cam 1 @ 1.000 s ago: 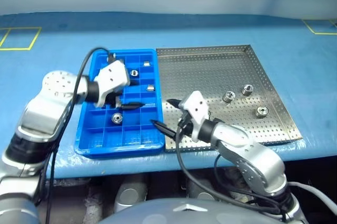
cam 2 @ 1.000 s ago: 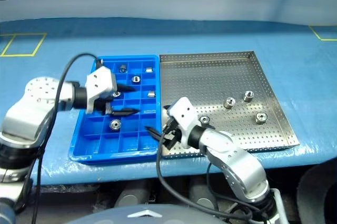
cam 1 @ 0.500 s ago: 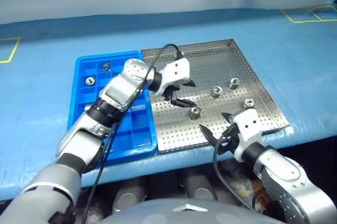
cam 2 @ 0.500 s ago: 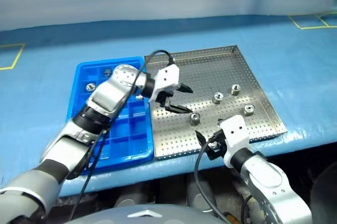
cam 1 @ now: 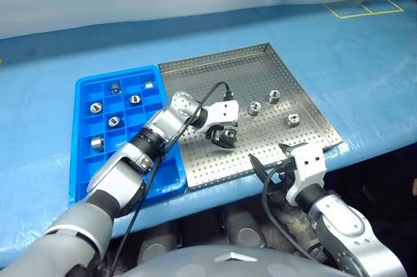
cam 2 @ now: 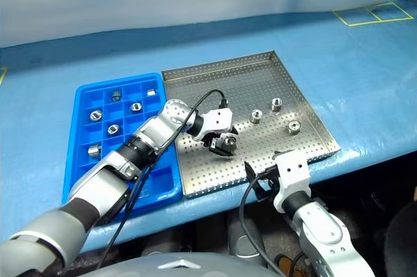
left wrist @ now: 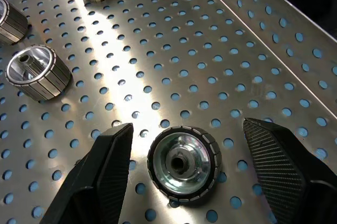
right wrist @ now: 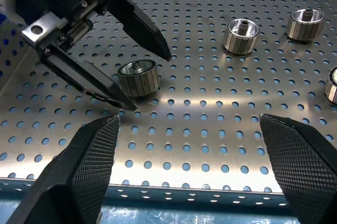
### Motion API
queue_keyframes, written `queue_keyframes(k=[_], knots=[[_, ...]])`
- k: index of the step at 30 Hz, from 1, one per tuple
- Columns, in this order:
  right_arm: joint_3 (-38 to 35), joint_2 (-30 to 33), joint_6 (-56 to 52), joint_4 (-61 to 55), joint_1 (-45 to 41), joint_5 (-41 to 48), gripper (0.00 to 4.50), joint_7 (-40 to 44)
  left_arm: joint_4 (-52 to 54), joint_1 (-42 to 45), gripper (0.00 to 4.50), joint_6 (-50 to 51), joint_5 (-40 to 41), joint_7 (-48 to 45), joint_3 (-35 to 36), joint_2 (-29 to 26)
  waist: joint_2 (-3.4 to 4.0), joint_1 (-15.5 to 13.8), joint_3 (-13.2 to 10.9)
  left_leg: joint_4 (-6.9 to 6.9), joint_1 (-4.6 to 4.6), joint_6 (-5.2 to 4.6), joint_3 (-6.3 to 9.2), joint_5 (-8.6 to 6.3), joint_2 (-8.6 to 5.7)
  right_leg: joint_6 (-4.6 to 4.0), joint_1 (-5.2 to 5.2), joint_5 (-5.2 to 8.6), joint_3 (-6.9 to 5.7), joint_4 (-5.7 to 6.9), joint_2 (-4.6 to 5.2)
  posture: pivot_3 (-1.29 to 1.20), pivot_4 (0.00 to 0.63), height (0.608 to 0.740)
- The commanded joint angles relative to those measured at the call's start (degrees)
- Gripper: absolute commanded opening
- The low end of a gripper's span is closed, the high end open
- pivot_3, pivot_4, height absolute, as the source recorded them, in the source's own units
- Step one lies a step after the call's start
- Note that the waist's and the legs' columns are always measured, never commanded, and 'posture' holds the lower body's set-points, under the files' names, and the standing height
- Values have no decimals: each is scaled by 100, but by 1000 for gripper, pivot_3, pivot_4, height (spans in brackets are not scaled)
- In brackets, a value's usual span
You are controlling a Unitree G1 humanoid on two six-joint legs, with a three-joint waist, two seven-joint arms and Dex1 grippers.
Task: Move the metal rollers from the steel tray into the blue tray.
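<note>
Swinging off the blue tray [cam 1: 85,160], the left gripper [cam 1: 225,135] has crossed onto the steel tray [cam 1: 287,78] and dropped low, while the right gripper [cam 1: 272,165] has pulled back from the seam between the trays to the steel tray's near edge. Left fingers [left wrist: 102,168] stand apart, straddling 1 metal roller [left wrist: 182,162] with a gap on each side, nothing clamped yet. Right fingers [right wrist: 87,161] are spread wide and empty.

4 rollers remain on the steel tray: the straddled one near its centre, 2 [cam 1: 254,108] [cam 1: 274,96] toward 1 o'clock of it, and 1 [cam 1: 294,118] toward 3 o'clock. 6 rollers [cam 1: 115,120] already sit in the blue tray's far compartments, off at 9 to 10 o'clock from the gripper.

Likely slips: the roller looks ribbed and round, so if the fingers close off-centre it could squirt sideways or tip and roll across the perforated floor. A fingertip pressed too low might catch in a hole.

Nothing stands between the fingers and this roller, and the neighbours lie well apart. Carrying it back means clearing the steel tray's raised rim and the blue tray's wall, which meet side by side. The right gripper at 5 o'clock hovers near but out of that path
</note>
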State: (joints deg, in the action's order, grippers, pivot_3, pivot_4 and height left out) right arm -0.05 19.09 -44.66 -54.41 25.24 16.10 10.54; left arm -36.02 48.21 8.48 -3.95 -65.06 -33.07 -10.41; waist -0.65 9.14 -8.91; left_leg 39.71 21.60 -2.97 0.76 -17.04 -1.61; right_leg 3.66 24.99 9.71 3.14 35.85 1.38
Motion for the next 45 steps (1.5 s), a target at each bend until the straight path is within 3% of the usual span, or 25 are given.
queue_keyframes(k=[1,7,13,19,23,26,31,36,41,45], knots=[[29,-15,121,-165,-122,-15,4500,-15,-140,6,3268,-142,-180,34,38,22,0,24,0,0,2,0,-1,0,0,1,3,0,1,0,0,-285,150,740],[63,-6,83,-128,-346,9,4500,-6,69,-41,1833,-30,-83,-64,289,-18,0,52,1,5,1,-6,-9,-4,-2,12,0,-7,7,-2,5,-249,150,740],[298,122,-68,-3,-888,44,4500,115,1042,128,1833,492,501,108,1223,-266,-2,48,-1,11,9,-8,-26,-4,0,19,18,-13,22,6,5,-174,150,740],[948,155,-314,467,-2292,141,4500,450,2885,-193,1833,1362,964,190,2094,-1277,1,-68,-2,3,15,-7,-41,-4,8,14,43,-20,38,13,1,-60,150,740],[1760,-114,-189,1360,-3574,104,4500,882,4479,-1168,1833,2001,1049,139,2684,-2606,4,-259,-1,-20,5,1,-47,0,12,-22,50,-35,41,12,3,73,150,740],[2089,-232,-53,1718,-4011,99,4500,1134,5186,-1683,1833,2417,1224,221,3004,-3128,-6,-589,-6,-27,11,5,-32,2,11,-41,57,-27,14,15,6,168,150,740],[2820,-611,418,2603,-4687,76,4500,1804,6586,-3581,1833,3136,1281,306,4049,-4225,-8,-1039,-6,-28,24,25,3,-2,1,-56,48,-15,-35,-3,22,279,150,740],[3173,-835,778,3248,-4837,-12,4500,2177,7501,-5438,1833,3552,1279,415,4808,-4529,-11,-1369,-5,-32,25,39,37,-16,-4,-83,48,10,-74,-7,29,335,150,740],[3356,-992,979,3628,-4902,-89,4500,2406,7970,-6461,1833,3634,1170,537,5037,-4564,-17,-1512,-3,-33,21,77,86,-3,0,-132,41,44,-121,1,24,363,150,740],[3403,-1075,1061,3783,-4920,-153,4500,2521,8150,-6764,1833,3746,1180,708,5039,-4607,-12,-1511,-5,-58,1,92,106,6,11,-134,13,59,-137,12,9,366,150,740]])
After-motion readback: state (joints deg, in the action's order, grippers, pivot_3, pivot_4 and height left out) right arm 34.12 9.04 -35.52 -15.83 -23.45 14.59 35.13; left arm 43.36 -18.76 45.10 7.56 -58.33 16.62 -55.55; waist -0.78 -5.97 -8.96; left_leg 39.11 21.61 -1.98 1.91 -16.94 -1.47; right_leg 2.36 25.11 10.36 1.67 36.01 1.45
